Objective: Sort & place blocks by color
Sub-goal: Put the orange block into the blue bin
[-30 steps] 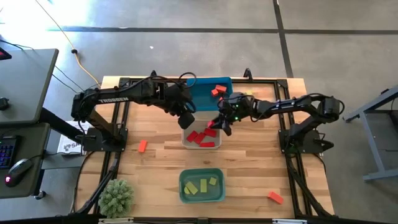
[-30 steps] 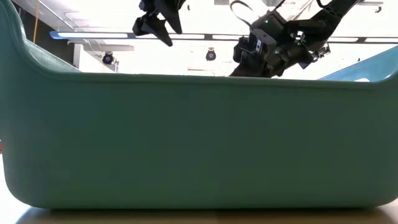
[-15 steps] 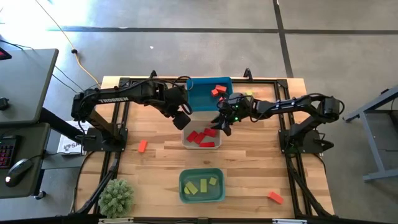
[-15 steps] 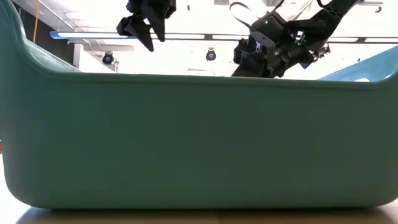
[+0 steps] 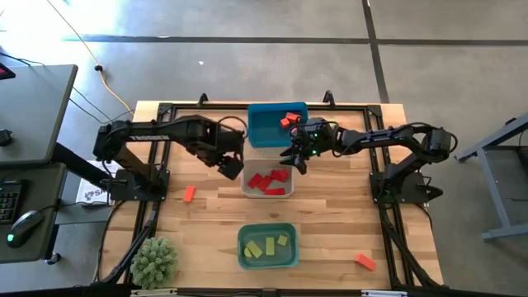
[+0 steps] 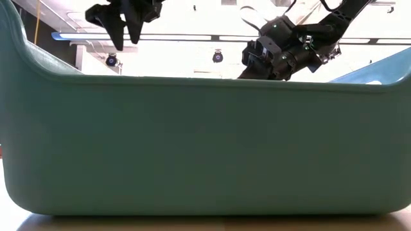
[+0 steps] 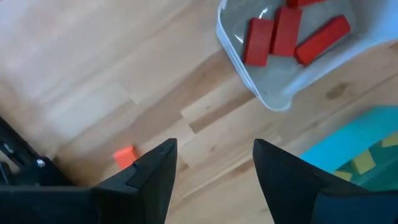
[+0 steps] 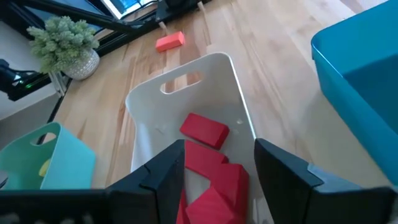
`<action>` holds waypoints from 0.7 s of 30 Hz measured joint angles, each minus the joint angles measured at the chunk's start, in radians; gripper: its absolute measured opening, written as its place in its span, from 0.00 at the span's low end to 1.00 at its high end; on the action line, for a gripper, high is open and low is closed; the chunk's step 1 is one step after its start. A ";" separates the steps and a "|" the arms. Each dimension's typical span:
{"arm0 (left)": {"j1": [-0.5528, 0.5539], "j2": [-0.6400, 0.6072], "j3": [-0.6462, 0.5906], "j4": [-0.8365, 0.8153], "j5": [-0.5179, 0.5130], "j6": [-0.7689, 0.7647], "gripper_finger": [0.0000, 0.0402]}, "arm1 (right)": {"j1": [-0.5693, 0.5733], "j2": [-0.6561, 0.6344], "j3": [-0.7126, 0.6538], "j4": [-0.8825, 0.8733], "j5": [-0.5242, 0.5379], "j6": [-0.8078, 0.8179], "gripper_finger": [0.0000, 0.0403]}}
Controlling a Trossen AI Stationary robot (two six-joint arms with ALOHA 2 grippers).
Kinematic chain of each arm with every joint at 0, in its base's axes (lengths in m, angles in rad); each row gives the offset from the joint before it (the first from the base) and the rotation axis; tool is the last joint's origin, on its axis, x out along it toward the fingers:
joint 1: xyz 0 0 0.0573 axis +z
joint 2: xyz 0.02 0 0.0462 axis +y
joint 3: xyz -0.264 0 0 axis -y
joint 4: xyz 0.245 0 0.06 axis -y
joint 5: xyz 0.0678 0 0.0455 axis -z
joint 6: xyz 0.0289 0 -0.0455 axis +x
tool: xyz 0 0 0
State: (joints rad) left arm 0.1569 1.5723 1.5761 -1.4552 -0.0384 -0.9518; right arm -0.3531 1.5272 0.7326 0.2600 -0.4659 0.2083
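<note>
Red blocks [image 5: 266, 181] lie on the floor of the clear-grey bin [image 5: 247, 191] at mid-table. Orange blocks [image 5: 289, 119] lie in the blue bin [image 5: 262, 132] behind it, and yellow-green blocks [image 5: 266, 245] in the teal bin [image 5: 244, 257] near the front. One orange block [image 5: 189, 193] lies on the table at the left, another [image 5: 365, 261] at the near right. My left gripper [image 7: 214, 155] is open, points down over bare wood left of the clear bin, and holds nothing. My right gripper [image 8: 217, 177] is open above the clear bin's right side, with red blocks [image 8: 205, 132] below it.
A small potted plant [image 5: 154, 261] stands at the near left corner. A black frame [image 5: 157, 177] runs along the table's edges. In the low view the teal bin's wall [image 6: 205, 147] fills the picture and hides the right fingertips. Bare wood lies between the clear and teal bins.
My left gripper has gone from over the clear bin's far left corner toward the table's left edge, rolling and tipping until it points down. My right gripper has stayed over the clear bin's right side.
</note>
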 joint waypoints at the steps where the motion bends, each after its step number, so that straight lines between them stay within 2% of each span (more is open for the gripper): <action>1: -0.013 0.000 0.000 0.000 0.000 -0.023 0.50 | -0.002 0.000 0.000 0.000 -0.003 -0.005 0.45; 6: -0.077 -0.002 -0.016 0.003 -0.043 -0.126 0.50 | -0.002 0.000 0.000 -0.002 -0.005 -0.007 0.45; 11: -0.125 -0.001 -0.122 0.002 -0.069 -0.224 0.50 | 0.000 0.000 0.000 -0.014 -0.006 0.032 0.44; 21: -0.201 -0.013 -0.336 0.021 -0.041 -0.376 0.50 | 0.015 0.000 0.000 -0.016 -0.015 0.107 0.44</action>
State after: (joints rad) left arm -0.0443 1.5589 1.2396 -1.4337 -0.0792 -1.3283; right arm -0.3383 1.5269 0.7326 0.2443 -0.4805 0.3149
